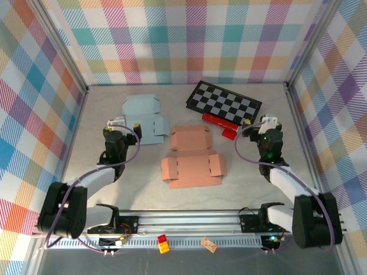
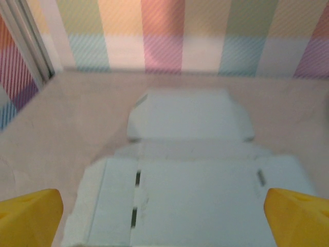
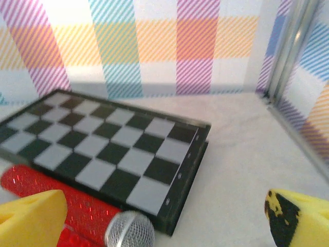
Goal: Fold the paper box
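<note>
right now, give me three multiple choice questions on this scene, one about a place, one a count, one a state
1. Where does the checkerboard lie on the table?
A. far side, right of centre
B. near edge, by the arm bases
C. far left corner

2. How many flat paper boxes lie on the table?
A. one
B. two
C. four

3. What state is the pink box in?
A. folded up into a box
B. flat, unfolded
C. crumpled into a ball

Answers:
1 A: the top view shows it at the back right, just beyond the red microphone.
2 B: there is a pale blue box and the pink one.
3 B: all its flaps lie spread out on the table.
</note>
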Robot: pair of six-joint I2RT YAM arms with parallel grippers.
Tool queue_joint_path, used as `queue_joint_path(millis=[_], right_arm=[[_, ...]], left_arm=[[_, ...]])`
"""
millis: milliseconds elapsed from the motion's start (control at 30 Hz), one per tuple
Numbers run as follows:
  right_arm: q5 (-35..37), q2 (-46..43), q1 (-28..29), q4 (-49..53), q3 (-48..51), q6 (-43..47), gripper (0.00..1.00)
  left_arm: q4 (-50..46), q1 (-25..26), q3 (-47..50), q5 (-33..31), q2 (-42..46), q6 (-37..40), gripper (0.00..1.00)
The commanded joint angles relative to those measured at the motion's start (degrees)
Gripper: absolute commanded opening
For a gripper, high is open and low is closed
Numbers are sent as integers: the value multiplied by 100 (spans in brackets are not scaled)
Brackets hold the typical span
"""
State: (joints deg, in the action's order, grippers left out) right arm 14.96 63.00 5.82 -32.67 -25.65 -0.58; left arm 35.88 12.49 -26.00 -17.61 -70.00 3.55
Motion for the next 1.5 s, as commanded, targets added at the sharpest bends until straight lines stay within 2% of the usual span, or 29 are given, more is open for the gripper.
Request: queue_joint_path(millis=[0,67,100,133,167,200,233,267,333,400,467,567,667,733,833,967,1167,1267,1367,1467], right_arm=[[578,-701,124,931,-839,61,99],[733,-971,230,1713,-1526,-108,99],[891,-995,243,2261,-1917,-494,99],[1108,-941,235,3202,-2499,-1238,99],[1207,-817,214,4467,-3160,-2097,99],[1248,-694,207,5515,-3695,-2719,99],[1356,-558,202,6571,-4119,-3696,99],[1126,-490,112,7210,-4362,-4237,99],[-145,-479,-72,7110,-4406,-3889,99],[-818,-259,-64,7527,-4572,-4112,99],[-1646,124,-24,8224,-4730,-4444,100],[-2468,432,435,8860,-4441,-4590,83],[-3008,317,939,8785,-3453,-4707,74],[-3370,197,1054,8634,-2780,-4883,67],[-3672,-181,1087,8192,-1976,-5277,64],[-4039,-578,1227,7335,-1099,-6224,64],[-3956,-925,1834,5984,-101,-7683,64],[-3803,-1155,1894,5274,407,-8360,64],[-3632,-1158,1905,4596,740,-8756,62],[-3466,-874,1914,4239,737,-8717,61]], left_arm=[[-262,406,-555,-727,451,273,100],[-488,676,-992,-1110,571,119,100],[-1009,734,-1340,-1276,597,-224,100],[-2319,738,-1989,-1366,615,-952,100],[-4180,706,-2849,-1329,522,-1810,100],[-5547,674,-3499,-1331,337,-2537,100],[-6180,612,-3876,-1363,81,-3151,100],[-6490,461,-4075,-784,-114,-3442,100],[-6610,203,-4209,694,-430,-3831,99],[-6625,263,-4185,1605,-653,-4160,85],[-6964,482,-4216,2093,-904,-4385,77],[-7259,968,-4097,2581,-1139,-4149,64],[-7544,1489,-3848,2777,-1337,-3719,60],[-7742,1675,-3696,2841,-1482,-3651,57],[-7775,1888,-3491,2816,-1447,-3774,56],[-7631,2037,-3368,2777,-1406,-3878,55],[-7529,2055,-3451,2569,-1721,-3721,43],[-7330,2056,-3494,2646,-1971,-3732,39],[-7172,2056,-3484,2672,-2185,-3773,38],[-6989,2056,-3412,2686,-2280,-3792,37]])
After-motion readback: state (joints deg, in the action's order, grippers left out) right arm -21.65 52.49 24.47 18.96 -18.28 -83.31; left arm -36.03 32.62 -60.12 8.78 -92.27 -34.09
